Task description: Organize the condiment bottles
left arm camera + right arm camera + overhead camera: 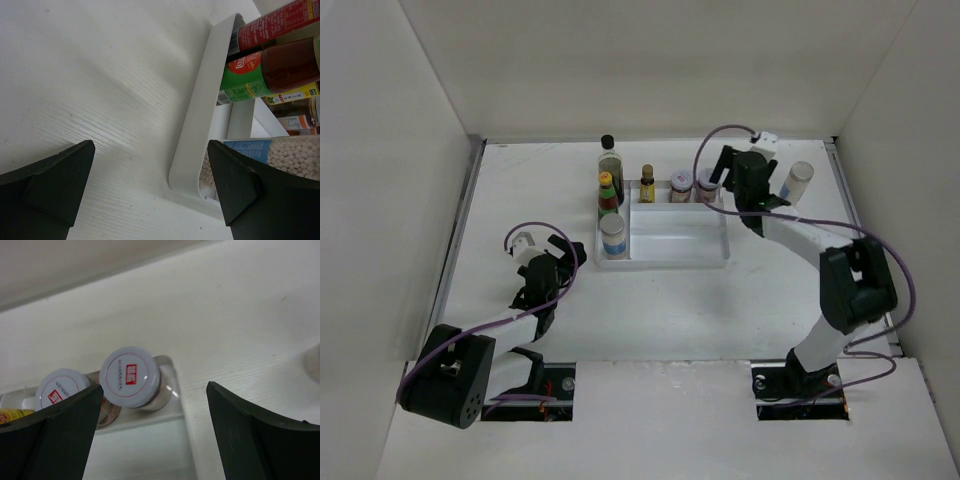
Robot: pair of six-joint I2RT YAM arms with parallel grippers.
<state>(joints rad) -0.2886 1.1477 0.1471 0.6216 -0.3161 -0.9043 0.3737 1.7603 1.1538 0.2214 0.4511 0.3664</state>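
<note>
The white ridged tray (665,262) sits at mid-surface (520,200) and carries most of the condiment bottles. Its narrow left compartment holds a row of three. At the far end is the tall clear black-capped bottle (610,162), though from overhead I cannot be sure its base is inside the rim. The green-and-red bottle (607,197) with a yellow cap comes next, and a white shaker (613,236) with a blue label stands at the near end. Along the tray's back strip stand the small amber bottle (647,186) and, to its right, two pale-lidded jars (693,186) side by side, the right one in the far right corner. A second shaker (798,184) is outside the tray, on the surface near its far right corner and just beside the right arm. The left tool (151,150) is released, its fingers spread wide with only bare surface and the tray's rim between them. It sits low beside the tray's near left corner, and in the left wrist view the white shaker, filled with pale beads, shows just past the right finger. The right tool (155,390) is likewise released and grasps nothing. It hangs over the tray's far right corner. In its own view the corner jar's lid, which has a red mark, shows in the gap near the left finger, and neither finger touches it.
</note>
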